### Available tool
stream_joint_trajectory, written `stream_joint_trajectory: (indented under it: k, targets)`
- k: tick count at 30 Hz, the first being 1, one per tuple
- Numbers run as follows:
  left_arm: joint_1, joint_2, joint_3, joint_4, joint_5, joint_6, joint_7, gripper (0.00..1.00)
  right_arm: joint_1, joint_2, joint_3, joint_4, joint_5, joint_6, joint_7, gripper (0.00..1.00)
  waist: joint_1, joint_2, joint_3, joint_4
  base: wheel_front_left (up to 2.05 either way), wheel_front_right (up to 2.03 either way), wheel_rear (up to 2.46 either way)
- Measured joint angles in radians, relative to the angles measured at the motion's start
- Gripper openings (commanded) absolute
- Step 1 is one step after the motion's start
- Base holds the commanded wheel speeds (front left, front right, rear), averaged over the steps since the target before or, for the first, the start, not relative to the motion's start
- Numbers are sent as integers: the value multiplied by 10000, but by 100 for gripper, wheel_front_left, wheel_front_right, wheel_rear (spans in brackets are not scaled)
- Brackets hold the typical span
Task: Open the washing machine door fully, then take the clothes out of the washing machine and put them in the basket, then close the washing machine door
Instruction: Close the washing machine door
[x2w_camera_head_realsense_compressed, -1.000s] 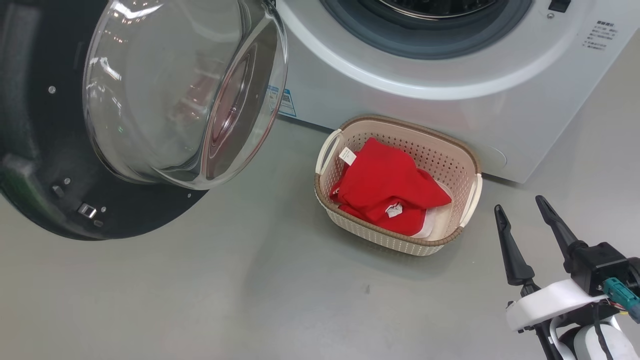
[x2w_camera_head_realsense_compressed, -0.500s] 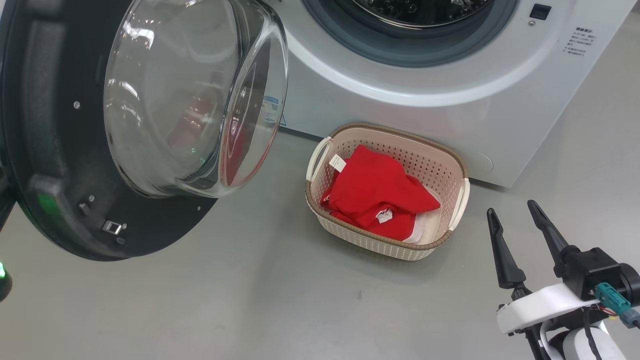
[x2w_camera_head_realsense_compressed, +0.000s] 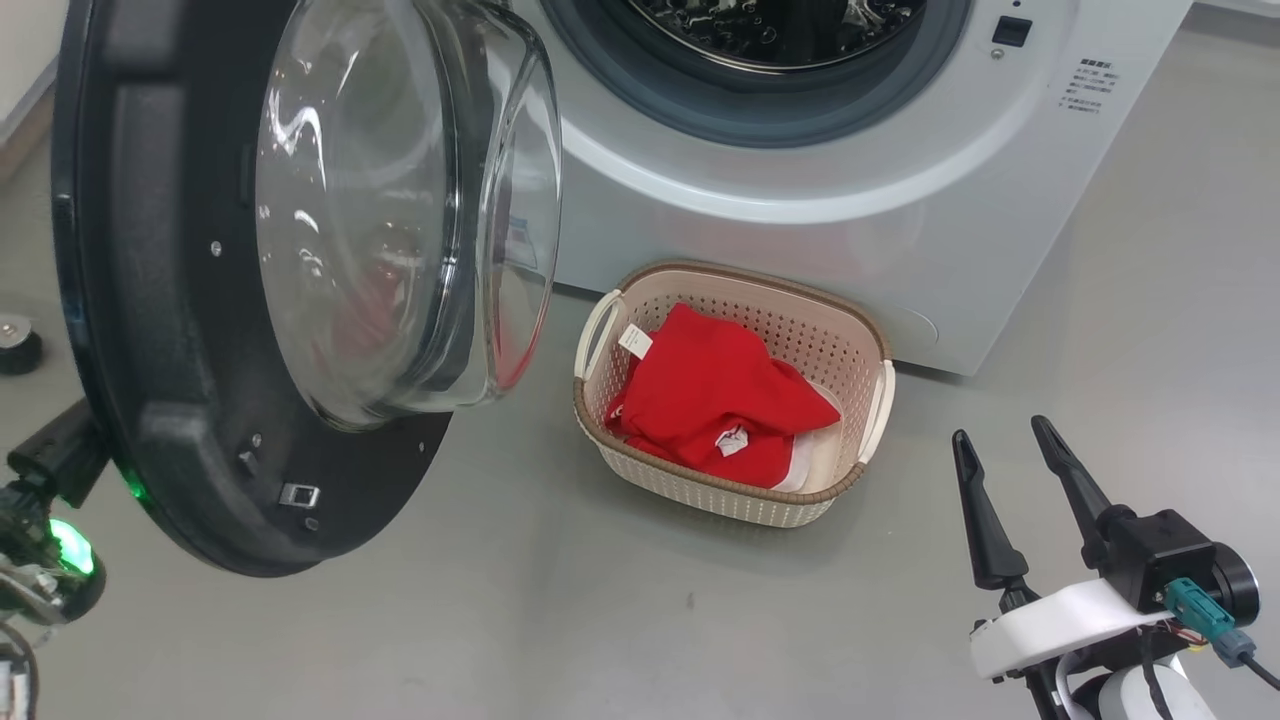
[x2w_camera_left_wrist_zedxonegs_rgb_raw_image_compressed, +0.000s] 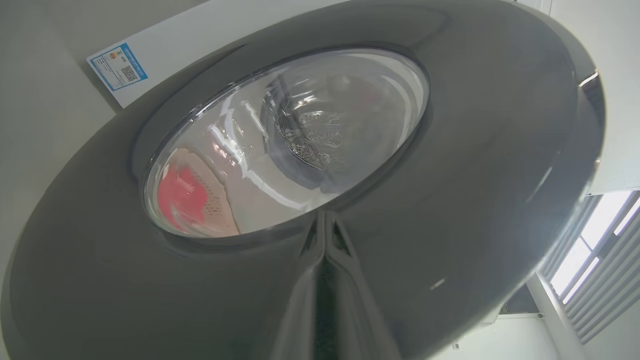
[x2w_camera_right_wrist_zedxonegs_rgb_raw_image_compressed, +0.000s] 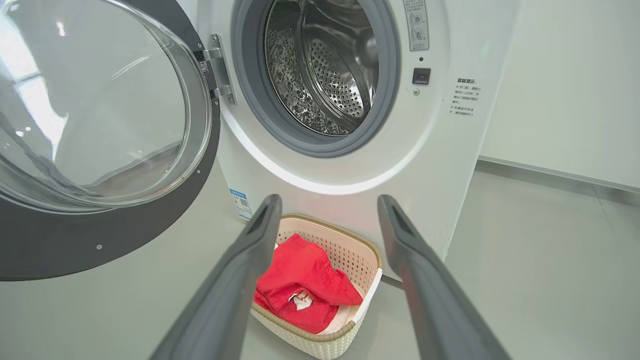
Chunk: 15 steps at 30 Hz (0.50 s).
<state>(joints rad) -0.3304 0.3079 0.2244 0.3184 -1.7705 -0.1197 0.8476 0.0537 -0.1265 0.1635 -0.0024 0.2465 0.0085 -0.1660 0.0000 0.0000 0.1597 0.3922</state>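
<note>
Swung nearer the washing machine (x2w_camera_head_realsense_compressed: 800, 230) than a second ago: door (x2w_camera_head_realsense_compressed: 180, 330), hinged at the left, glass bowl now closer to edge-on; the head camera has shifted too. Basket (x2w_camera_head_realsense_compressed: 735, 275): on the floor just before the machine's front, below the opening; holds red clothes (x2w_camera_head_realsense_compressed: 710, 395) with white tags, over white cloth (x2w_camera_head_realsense_compressed: 815, 465). Drum (x2w_camera_right_wrist_zedxonegs_rgb_raw_image_compressed: 325, 75): perforated steel, open to view. Left hand (x2w_camera_left_wrist_zedxonegs_rgb_raw_image_compressed: 325, 220): clenched, empty, tips against the door's outer ring below the window. Right hand (x2w_camera_head_realsense_compressed: 1001, 430): released, empty, right of the basket, apart from it. Floor (x2w_camera_head_realsense_compressed: 500, 620): smooth grey; small dark round object (x2w_camera_head_realsense_compressed: 15, 345) far left.
</note>
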Motion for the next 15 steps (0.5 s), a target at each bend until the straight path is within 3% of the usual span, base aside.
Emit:
stream_joint_trajectory:
  k: [15]
  targets:
    - [1158,-832,-324,-1325,-86,0,224,0,3,267,226,441,71,0,-253,100,0,0,-442,-916,0,0,0]
